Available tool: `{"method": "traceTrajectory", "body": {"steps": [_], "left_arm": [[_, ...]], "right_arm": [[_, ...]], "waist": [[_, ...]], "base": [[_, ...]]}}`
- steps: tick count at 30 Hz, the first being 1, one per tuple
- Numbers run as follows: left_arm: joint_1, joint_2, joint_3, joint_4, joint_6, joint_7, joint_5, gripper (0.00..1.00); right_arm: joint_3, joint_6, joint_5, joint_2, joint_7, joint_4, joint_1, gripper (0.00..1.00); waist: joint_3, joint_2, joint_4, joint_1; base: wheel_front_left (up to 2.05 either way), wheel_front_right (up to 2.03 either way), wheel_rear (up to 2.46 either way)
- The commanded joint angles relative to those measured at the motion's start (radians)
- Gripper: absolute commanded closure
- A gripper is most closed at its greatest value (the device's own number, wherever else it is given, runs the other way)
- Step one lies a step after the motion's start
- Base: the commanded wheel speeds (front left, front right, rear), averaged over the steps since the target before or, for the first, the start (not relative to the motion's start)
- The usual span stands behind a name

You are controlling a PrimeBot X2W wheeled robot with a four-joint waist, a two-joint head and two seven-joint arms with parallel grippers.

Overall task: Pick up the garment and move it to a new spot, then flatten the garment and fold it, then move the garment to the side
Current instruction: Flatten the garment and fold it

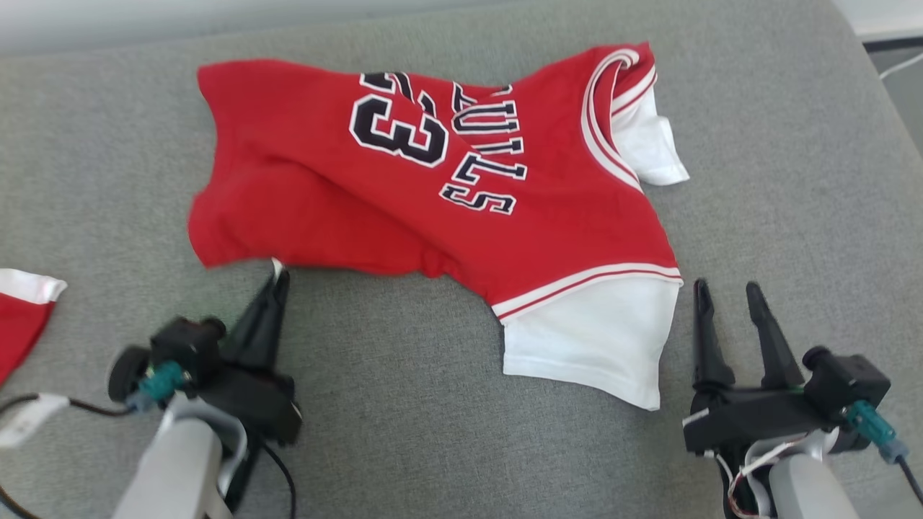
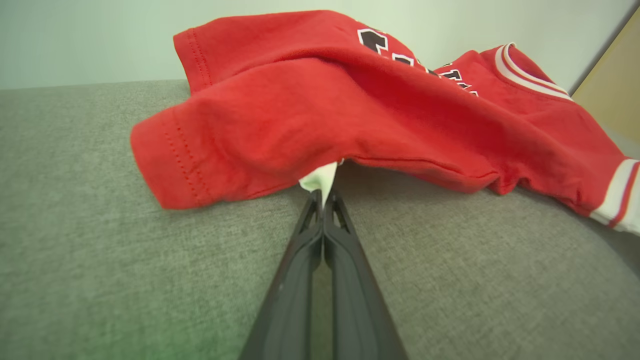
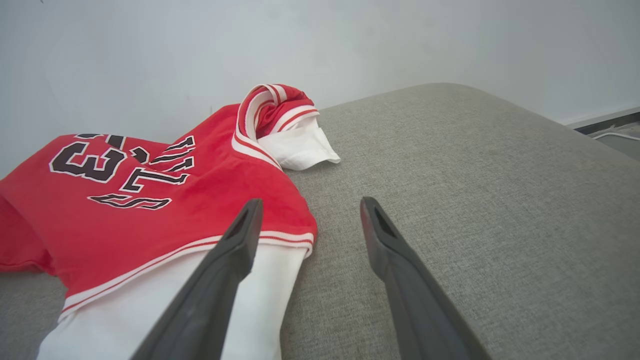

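Observation:
A red jersey, the garment [image 1: 433, 180], lies crumpled on the grey cushion, printed with a black 23 and lettering, its white sleeves at the right. My left gripper [image 1: 278, 277] is at the garment's near left hem, shut on a small white piece of cloth that sticks out from under the red edge. In the left wrist view the fingers [image 2: 345, 235] are pressed together with that white bit [image 2: 320, 179] pinched at their tips, under the garment [image 2: 350, 100]. My right gripper [image 1: 725, 294] stands open just right of the near white sleeve [image 1: 598, 339], its jaws [image 3: 307, 210] holding nothing beside the garment [image 3: 150, 200].
The grey cushion [image 1: 404, 418] stretches wide around the garment. Another red and white cloth [image 1: 18, 317] lies at the left edge. A pale wall runs behind the cushion. At the upper right the cushion ends, with floor and a white cable [image 1: 901, 65] beyond.

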Motion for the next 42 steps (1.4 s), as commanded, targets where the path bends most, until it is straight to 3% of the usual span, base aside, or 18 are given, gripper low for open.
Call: {"method": "traceTrajectory", "body": {"steps": [1, 9, 17, 24, 28, 29, 30, 36, 42], "left_arm": [[0.056, -0.009, 0.0, 0.009, -0.001, 0.005, 0.011, 1.0], [0.158, -0.027, -0.015, 0.02, 0.001, 0.003, 0.055, 1.0], [0.276, -0.057, 0.018, 0.003, 0.038, 0.003, 0.087, 1.0], [0.333, -0.072, 0.035, -0.066, 0.097, 0.003, 0.127, 1.0], [0.354, -0.075, 0.034, -0.079, 0.106, 0.002, 0.143, 1.0], [0.36, -0.077, 0.038, -0.078, 0.11, 0.003, 0.139, 0.86], [0.373, -0.082, 0.036, -0.059, 0.107, 0.002, 0.13, 0.0], [0.401, -0.095, 0.048, -0.005, 0.103, 0.002, 0.089, 0.0], [0.382, -0.094, 0.12, -0.058, 0.111, 0.002, 0.064, 0.0]], "right_arm": [[0.001, 0.0, -0.005, 0.003, 0.0, 0.009, 0.019, 0.0], [0.026, 0.0, -0.001, 0.004, 0.0, 0.055, 0.066, 0.0], [0.049, 0.0, 0.004, -0.004, 0.0, 0.106, 0.132, 0.0], [0.059, 0.0, 0.018, -0.004, 0.0, 0.157, 0.185, 0.0], [0.057, 0.0, 0.018, -0.004, 0.0, 0.175, 0.198, 0.0], [0.057, 0.0, 0.018, -0.004, 0.0, 0.178, 0.196, 0.0], [0.055, 0.0, 0.019, -0.004, 0.0, 0.183, 0.194, 0.0], [0.055, 0.0, 0.025, -0.005, 0.0, 0.189, 0.191, 0.0], [0.053, 0.0, 0.029, -0.017, 0.0, 0.177, 0.188, 0.0]], "waist": [[-0.038, -0.0003, 0.019, -0.0003], [-0.175, -0.0003, 0.062, -0.0003], [-0.292, -0.0003, 0.11, -0.0003], [-0.337, -0.0003, 0.163, -0.0003], [-0.348, -0.0003, 0.187, -0.0003], [-0.349, -0.0003, 0.191, -0.0003], [-0.351, -0.0003, 0.197, -0.0003], [-0.352, -0.0003, 0.208, -0.0003], [-0.339, -0.0003, 0.206, -0.0003]], "base": [[0.0, 0.0, 0.0], [0.0, 0.0, 0.0], [0.0, 0.0, 0.0], [0.0, 0.0, 0.0], [0.0, 0.0, 0.0], [0.0, 0.0, 0.0], [0.0, 0.0, 0.0], [0.0, 0.0, 0.0], [0.0, 0.0, 0.0]]}}
